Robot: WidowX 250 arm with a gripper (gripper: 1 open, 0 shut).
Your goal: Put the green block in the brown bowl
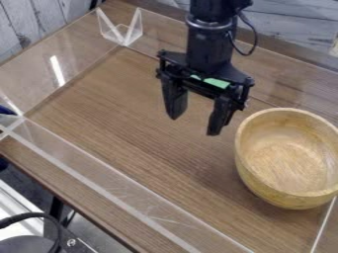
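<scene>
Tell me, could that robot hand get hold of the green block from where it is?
Probably yes: the gripper looks open and nothing visible stands between it and the green block, though the gripper partly hides the block.

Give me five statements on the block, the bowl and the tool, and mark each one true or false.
1. The brown bowl holds the green block. False: the block is outside it, seen behind the tool.
2. The tool's two fingers stand apart. True.
3. The brown bowl lies upside down. False: it stands upright, its hollow facing up.
4. A cable loops beside the arm. True.
5. The table has a plain white top. False: it is brown, with wood grain.
</scene>
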